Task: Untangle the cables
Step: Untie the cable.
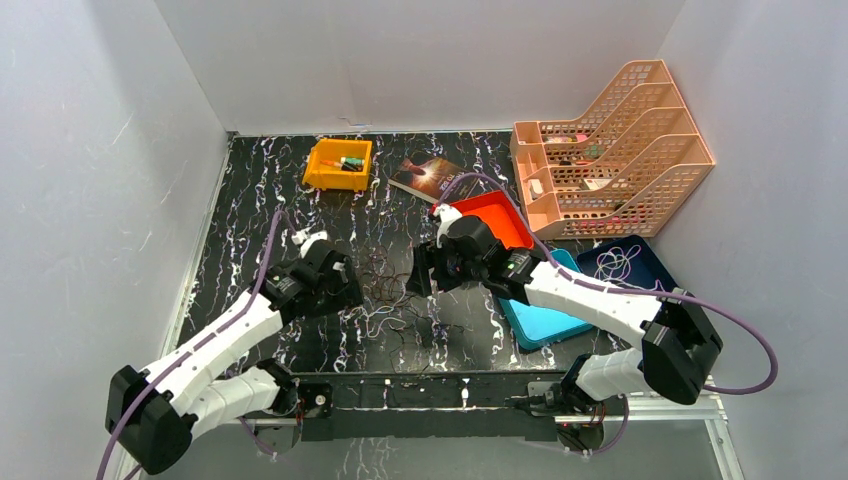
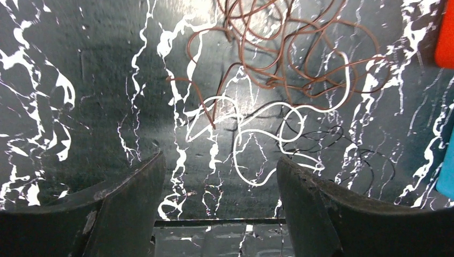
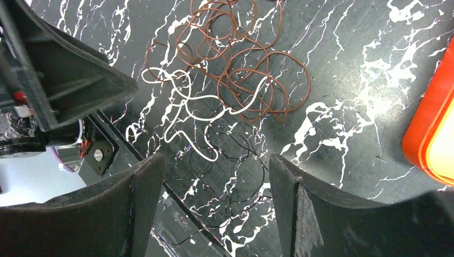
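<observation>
The cables (image 1: 400,300) lie in a loose tangle on the black marbled table between my two grippers. In the left wrist view a brown cable (image 2: 257,32) loops at the top, a white cable (image 2: 349,80) curls below it, and a thin black cable (image 2: 342,134) lies at the right. In the right wrist view the brown cable (image 3: 251,69) is at the top, with the white cable (image 3: 206,100) and the black cable (image 3: 251,155) below. My left gripper (image 1: 345,285) (image 2: 219,158) is open and empty just left of the tangle. My right gripper (image 1: 425,272) (image 3: 215,158) is open and empty over the black loops.
A red tray (image 1: 495,215) and a light blue tray (image 1: 545,310) lie right of the tangle. A dark blue tray (image 1: 625,262) holds a coiled cord. A peach file rack (image 1: 610,140), a yellow bin (image 1: 338,163) and a booklet (image 1: 425,175) stand at the back. A black rail (image 1: 430,390) runs along the near edge.
</observation>
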You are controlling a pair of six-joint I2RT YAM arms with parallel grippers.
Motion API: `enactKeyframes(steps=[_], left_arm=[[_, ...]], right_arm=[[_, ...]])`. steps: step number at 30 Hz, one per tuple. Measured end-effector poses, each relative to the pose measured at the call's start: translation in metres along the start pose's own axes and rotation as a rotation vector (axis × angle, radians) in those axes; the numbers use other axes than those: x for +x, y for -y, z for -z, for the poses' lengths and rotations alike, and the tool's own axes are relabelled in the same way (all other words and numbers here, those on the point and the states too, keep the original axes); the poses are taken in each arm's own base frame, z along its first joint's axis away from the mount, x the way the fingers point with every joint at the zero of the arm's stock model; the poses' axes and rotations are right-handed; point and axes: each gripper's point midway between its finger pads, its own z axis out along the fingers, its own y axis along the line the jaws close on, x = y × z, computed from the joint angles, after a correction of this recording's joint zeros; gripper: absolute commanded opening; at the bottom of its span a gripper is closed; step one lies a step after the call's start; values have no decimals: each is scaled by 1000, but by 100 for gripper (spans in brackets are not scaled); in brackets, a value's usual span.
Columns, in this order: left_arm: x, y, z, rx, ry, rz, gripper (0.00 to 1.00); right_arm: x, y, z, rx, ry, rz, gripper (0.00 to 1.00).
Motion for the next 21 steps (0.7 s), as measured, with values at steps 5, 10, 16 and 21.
enactKeyframes(steps=[5, 10, 16, 21], left_arm=[[18, 1, -13, 13, -66, 13, 71], [20, 27, -8, 160, -69, -75, 72], [37, 52, -8, 321, -82, -222, 60], [54, 52, -27, 283, -152, -315, 57]], right_arm=[[-3, 1, 0, 6, 12, 1, 78], [-3, 2, -1, 14, 17, 1, 78], [-1, 4, -1, 19, 14, 1, 76], [0, 5, -1, 25, 12, 0, 74]])
